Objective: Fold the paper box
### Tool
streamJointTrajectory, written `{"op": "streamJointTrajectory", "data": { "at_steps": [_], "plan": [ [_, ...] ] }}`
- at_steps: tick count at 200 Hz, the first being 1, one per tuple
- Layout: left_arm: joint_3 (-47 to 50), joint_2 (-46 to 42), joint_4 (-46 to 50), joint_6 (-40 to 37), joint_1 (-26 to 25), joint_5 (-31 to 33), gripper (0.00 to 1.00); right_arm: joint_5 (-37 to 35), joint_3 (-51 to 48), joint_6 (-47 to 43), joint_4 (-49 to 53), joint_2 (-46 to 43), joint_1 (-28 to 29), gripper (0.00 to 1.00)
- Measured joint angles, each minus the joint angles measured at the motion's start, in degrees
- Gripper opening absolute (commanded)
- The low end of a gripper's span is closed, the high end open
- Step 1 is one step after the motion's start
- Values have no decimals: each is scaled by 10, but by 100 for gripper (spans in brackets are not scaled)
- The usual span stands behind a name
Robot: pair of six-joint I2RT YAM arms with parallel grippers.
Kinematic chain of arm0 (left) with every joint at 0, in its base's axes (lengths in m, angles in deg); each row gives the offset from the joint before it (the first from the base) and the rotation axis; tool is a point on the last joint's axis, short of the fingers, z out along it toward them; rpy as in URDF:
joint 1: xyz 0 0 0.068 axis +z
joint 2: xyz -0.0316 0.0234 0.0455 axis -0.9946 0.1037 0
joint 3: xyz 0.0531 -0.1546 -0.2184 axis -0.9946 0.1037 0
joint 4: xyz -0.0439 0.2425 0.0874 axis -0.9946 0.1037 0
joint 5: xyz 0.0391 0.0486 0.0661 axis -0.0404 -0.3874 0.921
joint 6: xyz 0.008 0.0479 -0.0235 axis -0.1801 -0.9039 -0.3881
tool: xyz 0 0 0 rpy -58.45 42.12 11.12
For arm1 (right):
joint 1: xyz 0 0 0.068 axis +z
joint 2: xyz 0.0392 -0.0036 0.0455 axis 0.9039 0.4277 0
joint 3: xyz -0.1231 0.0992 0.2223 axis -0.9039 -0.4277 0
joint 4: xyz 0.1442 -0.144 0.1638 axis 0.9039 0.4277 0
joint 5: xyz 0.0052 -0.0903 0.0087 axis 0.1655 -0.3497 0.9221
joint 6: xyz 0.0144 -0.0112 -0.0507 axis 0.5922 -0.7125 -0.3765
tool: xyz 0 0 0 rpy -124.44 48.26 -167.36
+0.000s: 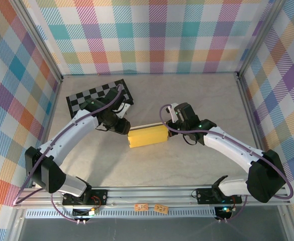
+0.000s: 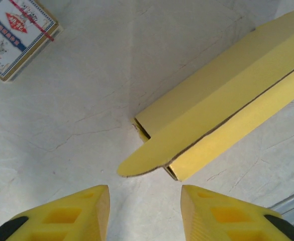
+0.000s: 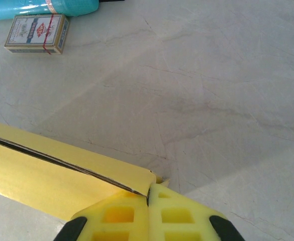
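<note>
The left gripper (image 2: pixel 142 196) stands open, its jaws apart. The right gripper (image 3: pixel 148 201) is closed on the thin edge at the right end of the paper box (image 1: pixel 148 136). The box is held up above the table (image 1: pixel 187 90) between both grippers. Its left end, with a rounded tab, sits just ahead of the left fingertips, untouched. A card pack (image 3: pixel 36 33) and a teal tube (image 3: pixel 41 7) lie side by side. A checkerboard (image 1: pixel 100 96) lies behind the left arm.
</note>
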Motion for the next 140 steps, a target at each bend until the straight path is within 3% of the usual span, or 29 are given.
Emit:
{"op": "streamJointTrajectory", "data": {
  "at_steps": [46, 71, 114, 140],
  "plan": [
    [0, 33, -16, -5, 0, 0, 34, 0, 0, 0, 0, 0, 0, 0],
    [0, 37, -20, -5, 0, 1, 25, -1, 0, 2, 0, 0, 0, 0],
    [0, 37, -20, -1, 0, 0, 23, -4, 0, 4, 0, 0, 0, 0],
    [0, 37, -20, 7, 0, 2, 15, -4, 0, 6, 0, 0, 0, 0]
  ]
}}
